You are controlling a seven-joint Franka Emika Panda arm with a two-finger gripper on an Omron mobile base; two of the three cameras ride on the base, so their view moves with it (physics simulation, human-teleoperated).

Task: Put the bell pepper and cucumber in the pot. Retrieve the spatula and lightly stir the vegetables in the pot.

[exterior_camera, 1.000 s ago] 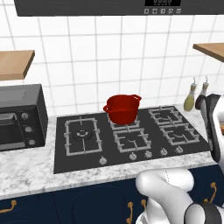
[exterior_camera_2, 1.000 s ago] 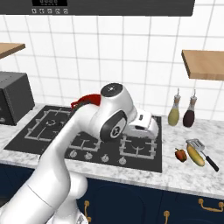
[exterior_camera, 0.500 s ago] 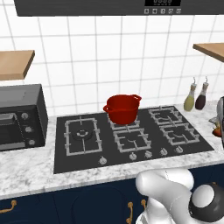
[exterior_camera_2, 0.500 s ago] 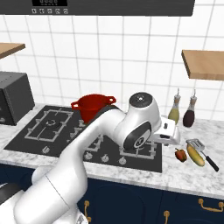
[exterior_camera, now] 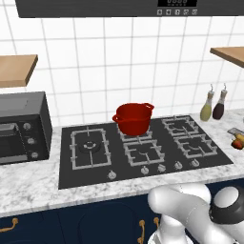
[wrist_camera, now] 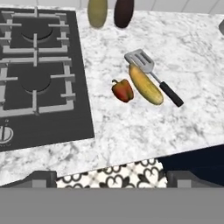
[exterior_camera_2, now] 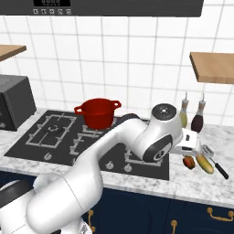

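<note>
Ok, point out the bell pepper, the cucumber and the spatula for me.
bell pepper (wrist_camera: 123,90), hand view, middle of its red body.
cucumber (wrist_camera: 145,85), hand view, middle of its yellow-green length.
spatula (wrist_camera: 141,60), hand view, slotted grey head.

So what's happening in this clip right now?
The white arm has swung right, its open gripper empty above the marble counter beside the black hob. Below it lie the small red-orange bell pepper, the yellowish cucumber and the grey slotted spatula, whose head touches the cucumber's far end. The glossy red pot stands on a rear burner. Nothing is picked up yet.
</note>
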